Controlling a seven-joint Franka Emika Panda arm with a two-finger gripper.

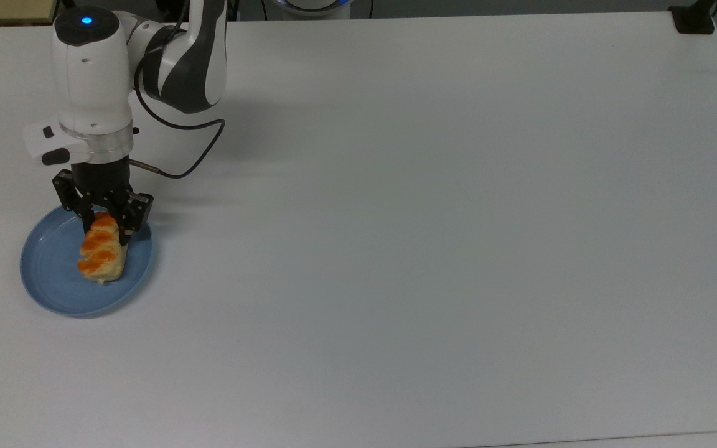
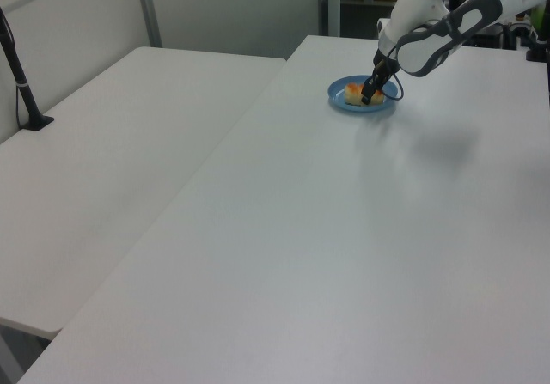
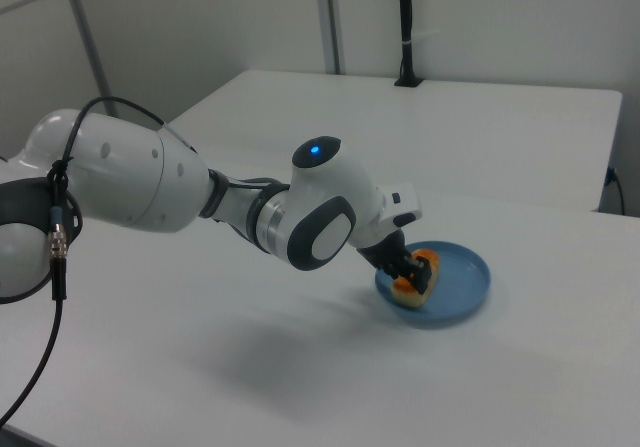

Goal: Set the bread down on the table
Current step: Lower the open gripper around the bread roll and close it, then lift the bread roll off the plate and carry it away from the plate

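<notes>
The bread (image 1: 102, 256), a pale roll with orange patches, lies on a round blue plate (image 1: 47, 274) at the top view's left, on the white table (image 1: 396, 218). My gripper (image 1: 106, 231) points down over the roll's far end, one black finger on each side of it, closing on the bread. The roll still rests on the plate, slightly tilted. The left view has the gripper (image 2: 368, 99) at the bread (image 2: 353, 91) on the plate (image 2: 342, 105). In the right view the gripper (image 3: 412, 272) closes around the bread (image 3: 428, 261) on the plate (image 3: 468, 277).
A black post base (image 1: 694, 22) stands at the table's far right corner in the top view. A second white table (image 2: 103, 152) adjoins on the left view's left, with a black post (image 2: 21, 83) on it. The arm's cable (image 1: 190, 162) loops beside the wrist.
</notes>
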